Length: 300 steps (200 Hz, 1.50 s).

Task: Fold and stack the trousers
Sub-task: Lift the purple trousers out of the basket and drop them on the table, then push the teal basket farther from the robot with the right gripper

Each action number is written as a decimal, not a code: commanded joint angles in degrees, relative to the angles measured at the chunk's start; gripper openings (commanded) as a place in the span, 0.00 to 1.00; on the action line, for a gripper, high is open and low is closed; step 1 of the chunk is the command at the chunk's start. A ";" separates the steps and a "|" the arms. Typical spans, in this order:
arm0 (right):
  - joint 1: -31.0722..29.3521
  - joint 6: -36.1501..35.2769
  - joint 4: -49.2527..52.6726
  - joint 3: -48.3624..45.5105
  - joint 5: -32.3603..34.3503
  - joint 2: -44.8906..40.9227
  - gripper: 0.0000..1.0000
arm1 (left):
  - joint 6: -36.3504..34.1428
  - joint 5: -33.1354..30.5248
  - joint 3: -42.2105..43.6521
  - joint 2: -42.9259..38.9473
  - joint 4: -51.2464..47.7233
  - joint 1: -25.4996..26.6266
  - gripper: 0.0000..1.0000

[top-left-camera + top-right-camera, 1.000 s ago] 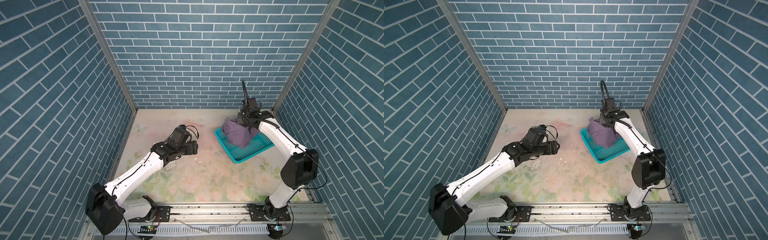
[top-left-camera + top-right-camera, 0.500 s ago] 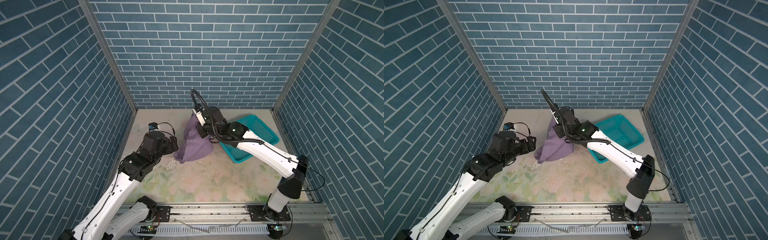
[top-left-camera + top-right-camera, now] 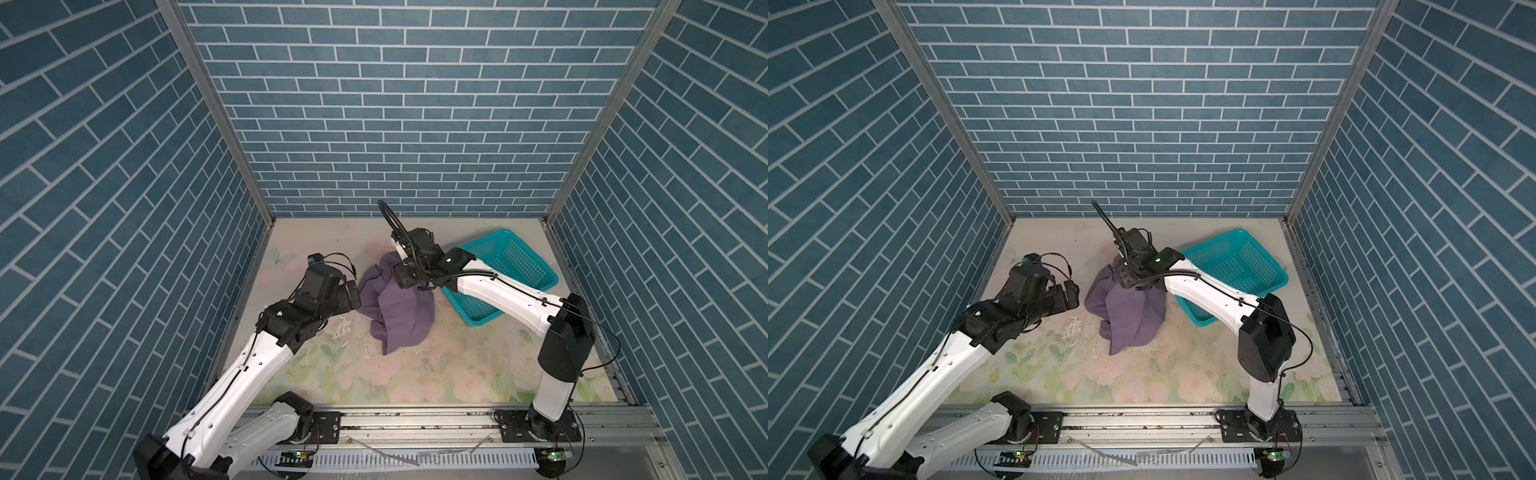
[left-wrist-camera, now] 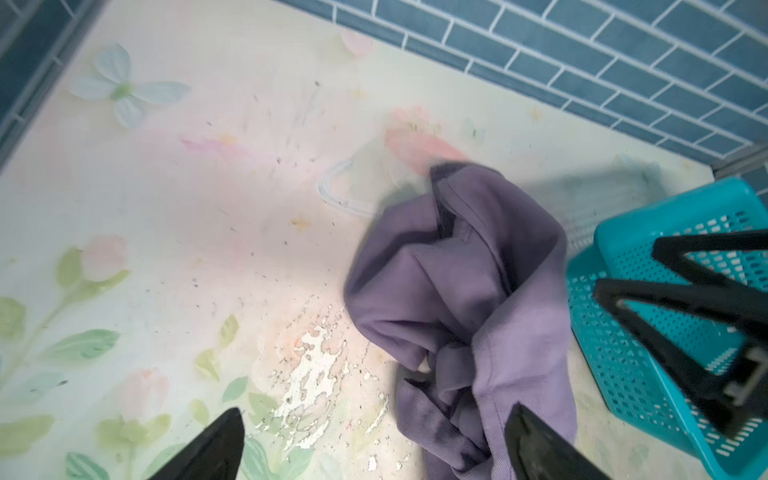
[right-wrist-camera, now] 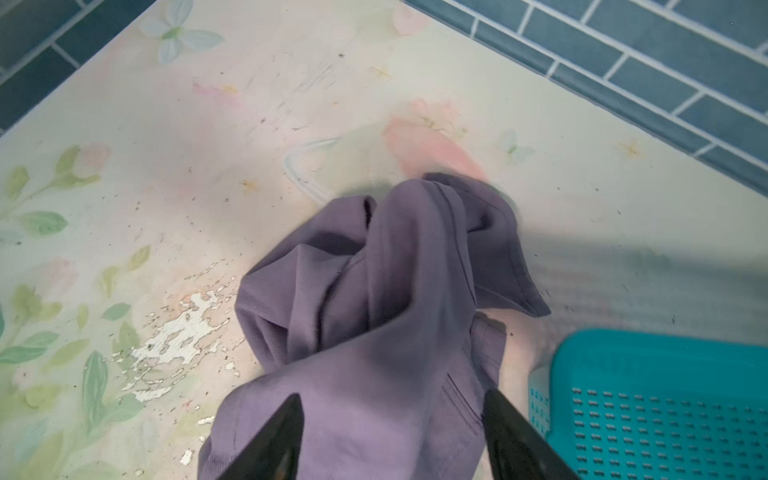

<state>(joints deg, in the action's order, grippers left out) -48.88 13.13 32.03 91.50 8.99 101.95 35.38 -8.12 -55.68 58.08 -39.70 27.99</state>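
Trousers (image 3: 399,311) crumpled beside basket (image 3: 519,262); left gripper (image 4: 374,411) wide open, empty; right gripper (image 5: 392,395) parted over them, seemingly empty.

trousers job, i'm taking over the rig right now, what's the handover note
Left pincer: open and empty, beside the trousers, on their left in both top views.
Right pincer: open, over the heap, gripping no cloth as far as the wrist view shows.
The trousers lie in a crumpled heap on the table, outside the teal basket, which sits just to their right.
Done: trousers are out of the basket.
To do: spread them flat, fold, stack.
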 commanded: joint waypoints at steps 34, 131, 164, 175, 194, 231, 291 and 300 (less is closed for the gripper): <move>8.10 2.11 8.78 -13.36 8.22 -11.50 0.67 | -1.06 11.36 -1.77 11.36 8.21 -0.29 0.94; 12.70 -1.31 3.15 -17.83 4.77 -1.19 0.48 | 0.62 14.53 -1.31 16.27 11.30 -0.09 0.91; 18.10 -5.07 2.78 -9.86 3.42 4.74 0.33 | 0.58 13.47 0.28 14.73 10.70 -0.12 0.91; 20.04 -5.57 3.14 -6.71 2.59 6.83 0.30 | 0.58 13.28 0.40 14.69 10.52 -0.10 0.91; 22.76 -6.49 3.52 -0.87 0.84 10.83 0.26 | 0.53 13.30 0.23 15.09 10.52 -0.11 0.91; 26.04 -8.59 6.16 12.75 0.41 20.40 0.17 | 0.18 13.88 -0.73 16.04 10.97 -0.09 0.91; 28.53 -12.23 8.30 29.08 1.42 33.74 0.16 | 0.48 13.23 1.30 14.66 10.66 -0.13 0.91; 28.74 -12.70 8.31 31.20 1.64 35.20 0.16 | 0.56 13.22 2.00 14.22 10.94 -0.08 0.91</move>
<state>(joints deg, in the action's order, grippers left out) -20.84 3.73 37.36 117.08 11.42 132.07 35.81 6.04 -55.86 73.63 -28.40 28.03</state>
